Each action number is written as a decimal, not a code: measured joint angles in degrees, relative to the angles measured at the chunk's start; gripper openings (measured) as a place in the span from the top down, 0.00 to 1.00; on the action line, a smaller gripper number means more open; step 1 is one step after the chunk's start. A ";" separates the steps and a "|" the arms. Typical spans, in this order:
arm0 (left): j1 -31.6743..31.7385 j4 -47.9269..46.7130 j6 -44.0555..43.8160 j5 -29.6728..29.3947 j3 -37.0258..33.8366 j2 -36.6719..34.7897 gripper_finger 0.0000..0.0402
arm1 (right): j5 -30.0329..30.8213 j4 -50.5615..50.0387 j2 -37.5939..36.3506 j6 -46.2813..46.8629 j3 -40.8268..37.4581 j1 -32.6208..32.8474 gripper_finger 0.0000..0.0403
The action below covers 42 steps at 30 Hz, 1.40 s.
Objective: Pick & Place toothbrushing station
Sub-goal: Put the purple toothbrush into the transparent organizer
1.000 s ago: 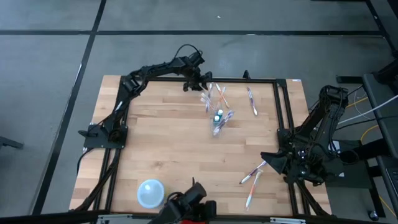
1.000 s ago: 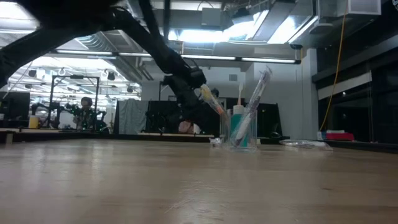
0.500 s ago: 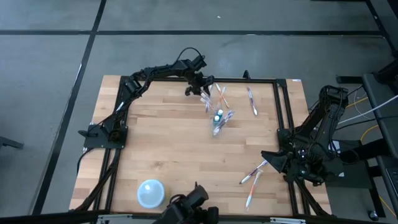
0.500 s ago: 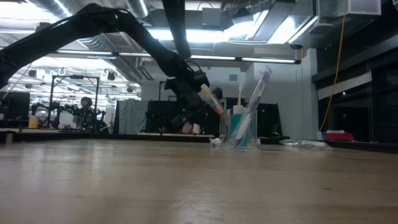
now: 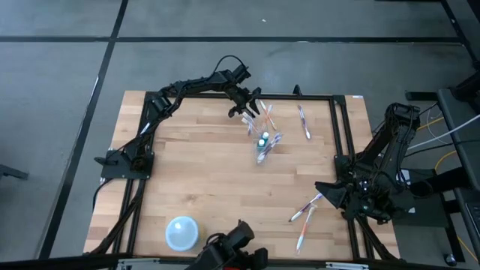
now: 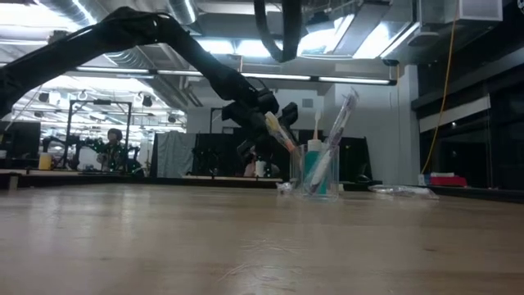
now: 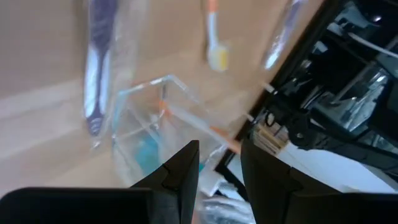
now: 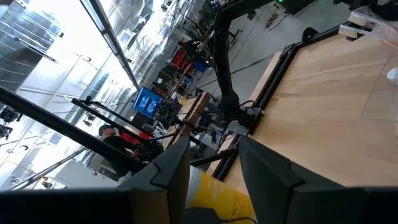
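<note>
A small clear cup [image 5: 262, 147] stands upright on the wooden table, right of centre toward the far edge. It holds a teal tube [image 6: 313, 170] and several white toothbrushes [image 5: 260, 118] that lean out of it. It also shows in the left wrist view [image 7: 155, 121]. My left gripper [image 5: 246, 106] hovers open and empty just left of and beyond the cup, beside the brush tops. More toothbrushes lie flat at the far right [image 5: 304, 121] and near right [image 5: 306, 212]. My right gripper [image 5: 328, 196] waits open at the table's right edge.
A pale blue round bowl [image 5: 182, 232] sits near the table's front left. A dark device [image 5: 232, 253] stands at the near edge. A black frame [image 5: 337, 127] runs along the table's sides. Bare wood lies between the cup and the bowl.
My left gripper has moved a little toward the table's right edge, closer to the toothbrushes leaning out of the cup, and has risen and turned somewhat. The cup and its brushes have stayed put.
</note>
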 joint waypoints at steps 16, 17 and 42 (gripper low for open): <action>-4.75 -11.00 12.29 9.43 3.24 -5.07 0.72 | -0.90 0.08 0.00 1.24 0.00 0.02 0.65; -5.25 -10.97 13.69 7.42 3.54 -6.39 0.72 | -1.03 0.12 0.00 1.10 0.00 0.02 0.65; -13.69 -31.37 35.40 -45.79 3.61 -32.87 0.72 | -9.48 1.75 -10.71 -16.53 0.00 -7.74 0.65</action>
